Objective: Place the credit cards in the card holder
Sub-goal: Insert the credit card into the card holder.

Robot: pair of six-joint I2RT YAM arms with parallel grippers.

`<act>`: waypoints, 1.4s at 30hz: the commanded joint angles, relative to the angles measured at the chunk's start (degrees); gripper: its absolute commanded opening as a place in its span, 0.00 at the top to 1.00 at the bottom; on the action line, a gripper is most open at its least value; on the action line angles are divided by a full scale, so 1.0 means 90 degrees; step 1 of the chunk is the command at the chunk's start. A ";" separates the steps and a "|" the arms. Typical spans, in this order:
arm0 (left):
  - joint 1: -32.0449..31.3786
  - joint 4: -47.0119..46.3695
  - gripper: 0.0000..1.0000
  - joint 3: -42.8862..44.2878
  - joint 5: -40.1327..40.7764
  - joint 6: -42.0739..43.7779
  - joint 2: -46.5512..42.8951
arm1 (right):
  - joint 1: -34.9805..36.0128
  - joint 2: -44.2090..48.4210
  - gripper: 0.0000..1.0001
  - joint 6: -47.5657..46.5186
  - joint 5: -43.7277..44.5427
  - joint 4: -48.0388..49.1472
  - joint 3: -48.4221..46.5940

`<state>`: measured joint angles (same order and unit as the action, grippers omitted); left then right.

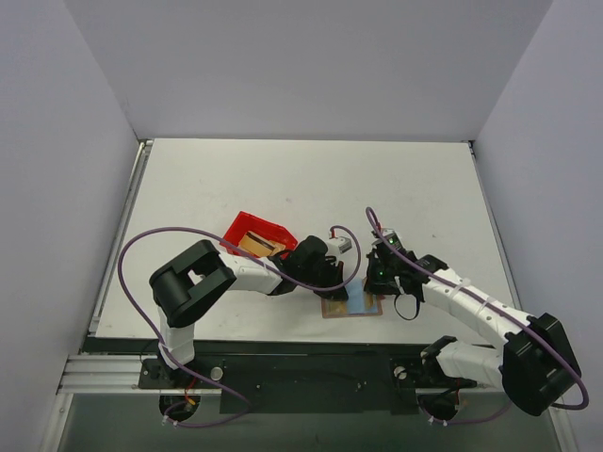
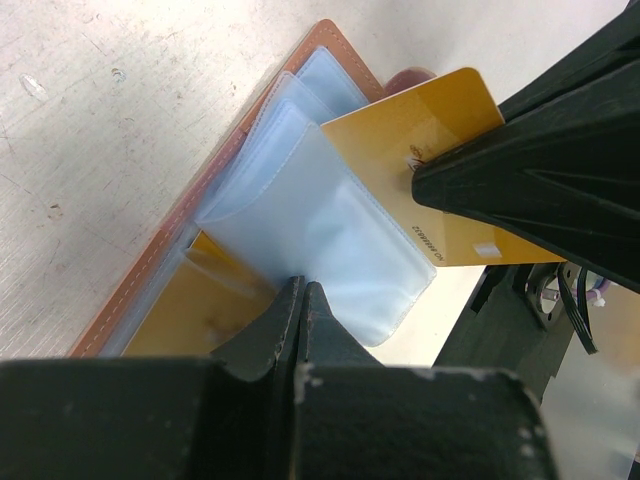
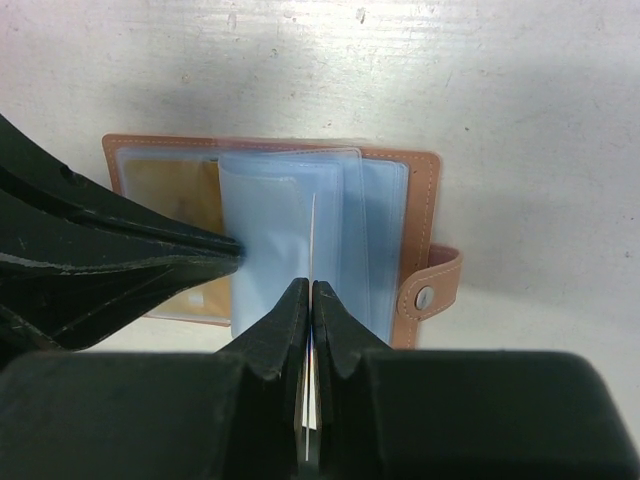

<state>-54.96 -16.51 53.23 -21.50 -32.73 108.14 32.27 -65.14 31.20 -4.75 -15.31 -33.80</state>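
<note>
My left gripper is closed, its tips pinched together on the edge of a clear sleeve that belongs to the card holder. The card holder lies open and flat on the white table, near the front edge between my two arms. Its brown stitched border faces up and its plastic sleeves fan out from the spine. The sleeve I am pinching is lifted off the pages beneath it.

My right gripper is also closed, clamped on a gold card. My right wrist camera sees that card edge-on as a thin pale line standing upright over the middle sleeves. From my left wrist the card's yellow face shows, tilted, with small print near the fingers that is too blurred to read. One end of the card reaches the fanned sleeves. I cannot tell whether it has entered a pocket or only rests against the plastic.

Another gold card sits inside a pocket on the left page of the holder, dulled by the plastic over it. The clasp tab with its small round snap sticks out from the holder's right edge and lies flat on the table.

Behind my left arm stands a red bin — something tan shows inside it, but it is too small to make out.
</note>
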 commanded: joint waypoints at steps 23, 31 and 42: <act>0.0110 -0.0050 1.00 -0.0046 -0.0082 -0.0015 -0.0032 | -0.0031 0.0158 1.00 -0.0117 -0.0732 0.0568 0.0230; 0.0169 -0.0079 1.00 -0.0153 -0.0073 -0.0045 -0.0443 | -0.0041 0.0265 1.00 0.0166 -0.0702 0.0783 0.0299; 0.0237 -0.0001 1.00 -0.0270 -0.0063 -0.0045 -0.1341 | -0.0041 0.0266 1.00 0.0127 -0.1024 0.0910 0.0230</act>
<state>-53.41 -16.05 50.37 -22.00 -33.43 99.92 32.16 -63.83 31.90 -11.88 -8.58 -31.48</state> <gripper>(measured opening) 0.022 0.002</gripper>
